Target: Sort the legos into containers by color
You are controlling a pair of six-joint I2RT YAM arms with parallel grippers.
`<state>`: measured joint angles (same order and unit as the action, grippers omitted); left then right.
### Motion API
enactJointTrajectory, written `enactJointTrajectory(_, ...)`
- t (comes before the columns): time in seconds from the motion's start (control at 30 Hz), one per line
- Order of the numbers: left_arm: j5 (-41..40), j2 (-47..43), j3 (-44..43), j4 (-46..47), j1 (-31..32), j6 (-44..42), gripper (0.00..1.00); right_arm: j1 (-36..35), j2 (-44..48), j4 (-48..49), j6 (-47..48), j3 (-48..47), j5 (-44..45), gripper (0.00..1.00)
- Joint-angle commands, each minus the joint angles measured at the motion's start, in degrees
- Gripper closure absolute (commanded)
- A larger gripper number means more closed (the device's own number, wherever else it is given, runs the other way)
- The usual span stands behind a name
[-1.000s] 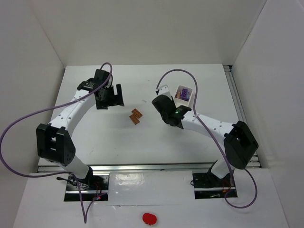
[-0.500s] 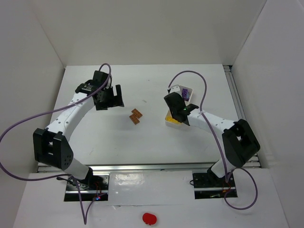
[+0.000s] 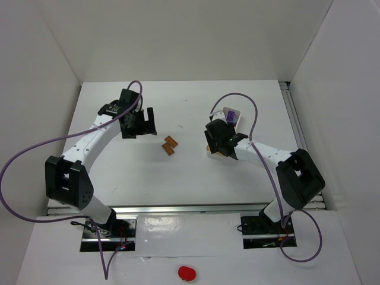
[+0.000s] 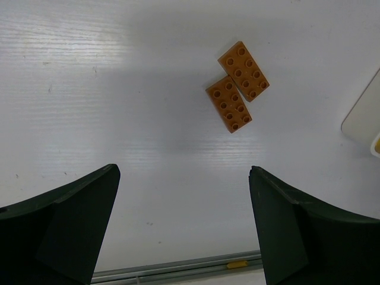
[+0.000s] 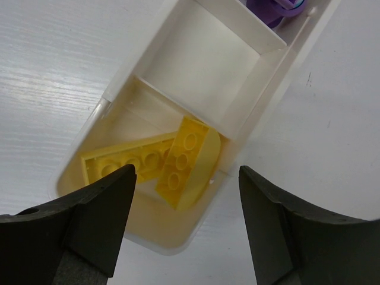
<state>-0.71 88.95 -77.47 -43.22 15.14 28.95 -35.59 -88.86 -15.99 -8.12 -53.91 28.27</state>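
Two orange-brown legos (image 3: 170, 145) lie side by side, studs up, mid-table; the left wrist view shows them (image 4: 237, 89) ahead of my left gripper (image 4: 184, 172), which is open and empty. From above, that gripper (image 3: 139, 123) hovers left of them. The white tray (image 3: 225, 111) lies to the right. My right gripper (image 5: 185, 178) is open above its near end compartment (image 5: 119, 89), where two yellow legos (image 5: 178, 160) rest, one leaning on the other. The middle compartment (image 5: 205, 62) holds nothing. Purple legos (image 5: 274, 8) fill the far one. From above, the right gripper (image 3: 217, 142) covers the tray's near end.
A metal rail (image 3: 178, 208) runs along the table's near edge. White walls close in the left, back and right sides. A red blob (image 3: 186, 272) sits on the front board below the arm bases. The tray's corner (image 4: 363, 113) shows at the right of the left wrist view.
My right gripper has swung right from beside the tray to above its near end and opened. Yellow legos now lie loose in that compartment. The left arm has barely moved.
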Motion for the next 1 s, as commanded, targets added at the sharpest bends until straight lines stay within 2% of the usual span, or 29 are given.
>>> enactJointTrajectory(0.0, 0.1, 0.26, -0.84, 0.68, 0.24, 1.02, 0.0, -0.52, 1.23, 0.97, -0.58, -1.98, 1.6, 0.23)
enactJointTrajectory(0.07, -0.43, 0.26, -1.37, 0.68, 0.24, 1.02, 0.0, -1.84, 3.06, 0.44, -0.06, -2.86, 2.14, 0.24)
enactJointTrajectory(0.17, -2.27, 0.79, -1.98, 0.68, 0.24, 1.02, 0.0, -3.77, 4.39, -0.27, -0.05, -5.58, 1.52, 0.32)
enactJointTrajectory(0.27, -4.47, 0.79, -2.5, -0.45, 0.24, 1.02, 0.0, -6.67, 3.35, -0.89, -0.58, -8.57, -1.98, 0.36)
enactJointTrajectory(0.47, -8.07, 0.09, -3.56, -1.6, -0.45, 2.33, 0.0, -12.82, -4.03, 0.16, -3.21, -13.41, -8.84, 0.36)
enactJointTrajectory(0.6, -8.61, -2.19, -2.78, -2.13, -2.21, 4.01, 0.0, -14.86, -10.26, 1.84, -3.75, -16.74, -13.84, 0.25)
enactJointTrajectory(0.97, -10.19, -5.44, 0.21, -2.66, -4.59, 5.67, 0.0, -14.86, -27.76, 2.01, -2.08, -31.51, -14.56, 0.25)
